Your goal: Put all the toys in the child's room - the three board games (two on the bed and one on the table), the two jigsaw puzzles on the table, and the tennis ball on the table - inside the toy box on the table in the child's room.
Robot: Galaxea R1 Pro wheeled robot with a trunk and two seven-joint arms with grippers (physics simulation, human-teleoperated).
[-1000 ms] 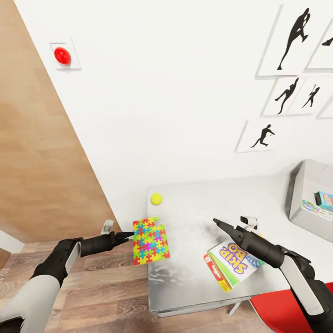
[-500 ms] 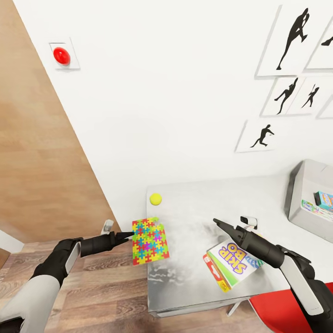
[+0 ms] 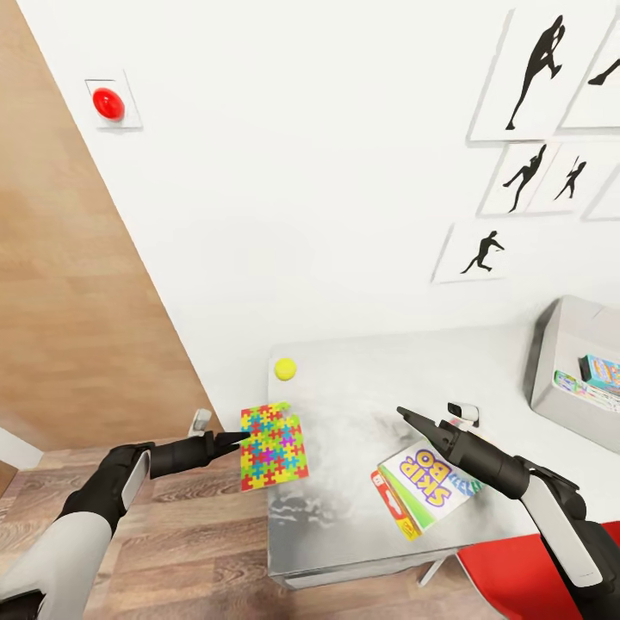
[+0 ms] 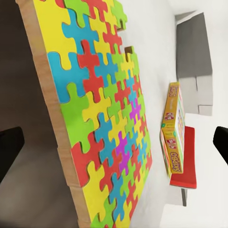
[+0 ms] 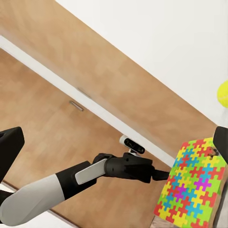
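L tool [image 3: 244, 439] is at the near-left edge of a jigsaw puzzle [image 3: 274, 445], fingers open, not gripping it; puzzle sits tilted at the counter [image 3: 344, 517] corner, part overhanging the wood floor [image 3: 198, 551]. In L wrist view the puzzle [image 4: 102, 118] fills the space just ahead of the tool, w/ its wooden edge facing the camera.

Tennis ball [image 3: 285, 368] lies beyond the L tool, past the puzzle's far edge, near the wall, apart from it.

R tool [image 3: 403, 415] hovers over the counter, jaws wide open, holding nothing as far as head view shows. Just beneath and beside its arm: Skip-Bo board game [image 3: 424, 485] lying near the counter's front edge.

Toy box [image 3: 564, 362] stands well off to the R tool's right, w/ a blue board game [image 3: 601, 371] inside.

R wrist view looks across at the L arm [image 5: 66, 183], puzzle and ball [image 5: 223, 92].

Silhouette pictures [image 3: 534, 73] hang on the wall; red button [image 3: 107, 102] far left.
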